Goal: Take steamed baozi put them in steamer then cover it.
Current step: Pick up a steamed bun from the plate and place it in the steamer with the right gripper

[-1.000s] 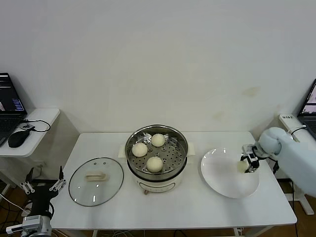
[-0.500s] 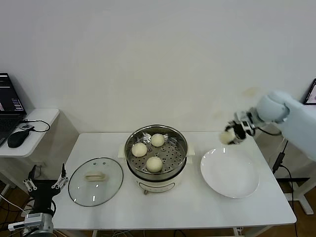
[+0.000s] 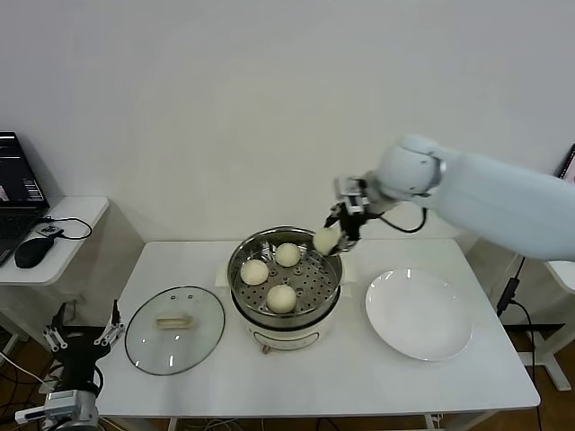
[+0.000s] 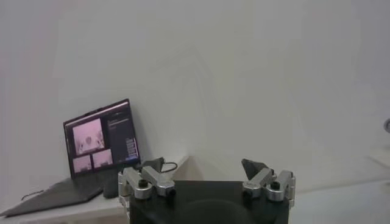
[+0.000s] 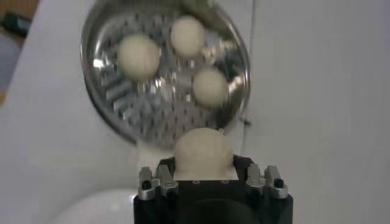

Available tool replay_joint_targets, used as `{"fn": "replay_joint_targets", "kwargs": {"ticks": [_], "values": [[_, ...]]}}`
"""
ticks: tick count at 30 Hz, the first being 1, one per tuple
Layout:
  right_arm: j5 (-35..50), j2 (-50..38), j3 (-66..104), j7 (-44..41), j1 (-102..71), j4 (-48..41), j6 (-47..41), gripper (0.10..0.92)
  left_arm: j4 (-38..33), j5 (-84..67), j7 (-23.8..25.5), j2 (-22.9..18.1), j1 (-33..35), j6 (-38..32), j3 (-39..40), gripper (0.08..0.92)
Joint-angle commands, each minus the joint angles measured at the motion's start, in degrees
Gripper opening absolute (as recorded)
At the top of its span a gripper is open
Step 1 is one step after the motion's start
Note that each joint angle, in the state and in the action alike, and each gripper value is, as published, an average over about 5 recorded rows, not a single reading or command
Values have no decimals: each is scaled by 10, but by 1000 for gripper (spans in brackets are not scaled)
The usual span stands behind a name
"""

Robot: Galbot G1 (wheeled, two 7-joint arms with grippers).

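Right gripper [image 3: 337, 235] clenched on fourth baozi [image 3: 325, 241], airborne over steamer [image 3: 286, 278] rim at 2 o'clock. Three baozi [image 3: 281, 297] sit on perforated tray. Glass lid [image 3: 174, 329] flat on table [image 3: 377, 377], 9 o'clock of steamer. White plate [image 3: 419, 314] at 3 o'clock. Left gripper [image 4: 207, 182] parked high at table's left, fingers spread, holding nothing.
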Motion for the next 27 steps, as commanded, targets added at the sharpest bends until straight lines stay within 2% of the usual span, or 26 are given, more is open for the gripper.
{"fn": "replay_joint_targets", "kwargs": {"ticks": [1,9,27], "values": [[71,90,-53,72,-38,-35,-92,611,4,-2,-1,-2,0,-2,-2,823],[32,97,-27,82,-106,-80,-92,611,5,-1,-1,-3,-3,-2,0,823],[-9,90,3,97,-127,-91,-92,612,7,-1,-1,-4,-6,-2,-1,823]]}}
